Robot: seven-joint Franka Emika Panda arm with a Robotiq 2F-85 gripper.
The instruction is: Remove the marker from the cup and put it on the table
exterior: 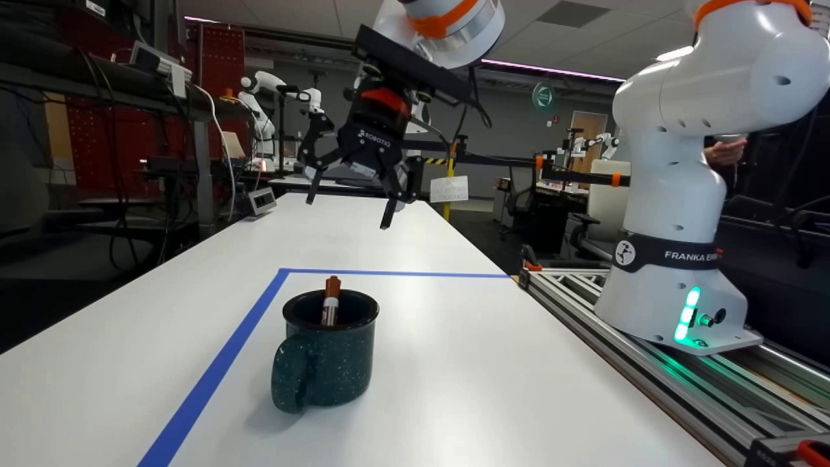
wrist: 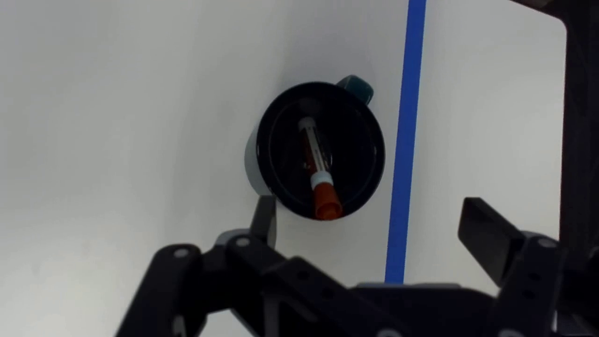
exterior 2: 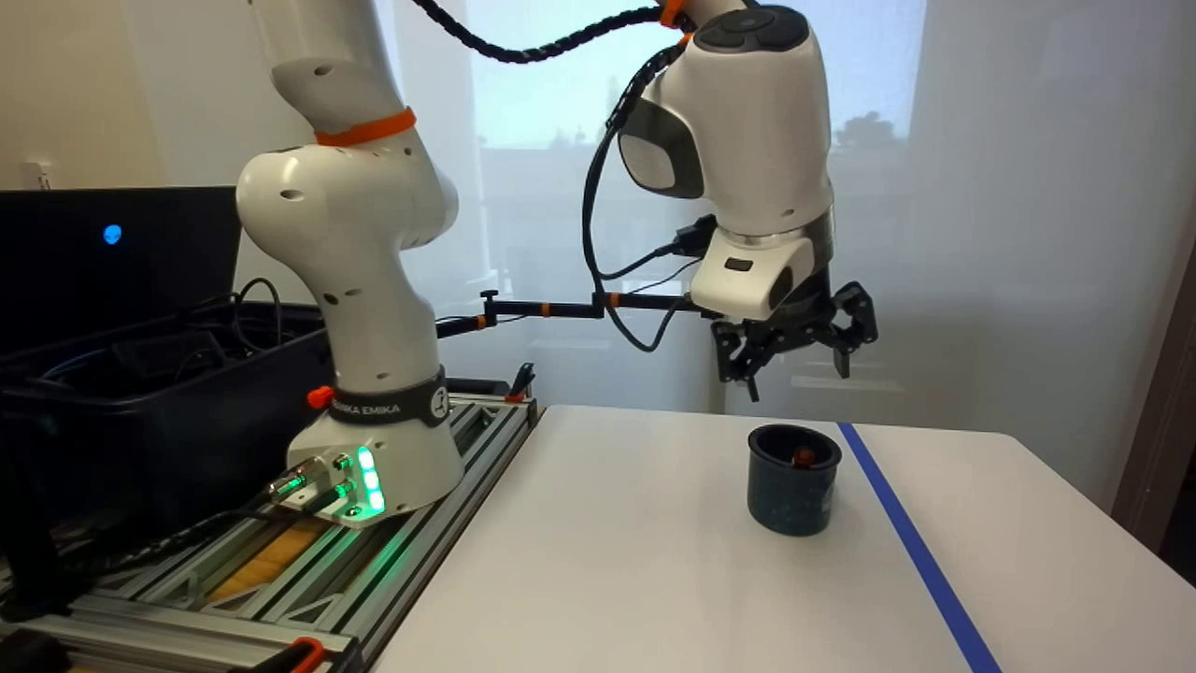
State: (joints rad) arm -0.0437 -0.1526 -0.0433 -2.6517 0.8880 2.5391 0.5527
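Observation:
The dark teal cup [exterior: 340, 366] stands upright on the white table [exterior: 454, 376]. It also shows in an exterior view [exterior 2: 790, 505] and in the wrist view [wrist: 358, 140]. The marker [wrist: 323, 187] leans inside the cup with its red-orange end at the rim. That end sticks up above the rim in an exterior view [exterior: 331, 299], and only its tip shows in an exterior view [exterior 2: 803, 457]. My gripper [exterior: 349, 211] is open and empty, above the table and higher than the cup. In the wrist view the fingers [wrist: 369, 202] are wide apart, the left fingertip overlapping the cup's lower left edge.
Blue tape [exterior: 220, 363] runs along the table beside the cup's handle side, with a cross strip [exterior: 395, 273] behind the cup. The robot base stands on a grey metal rail [exterior 2: 467, 505] along one table edge. A black case [exterior 2: 168, 411] stands beyond the rail.

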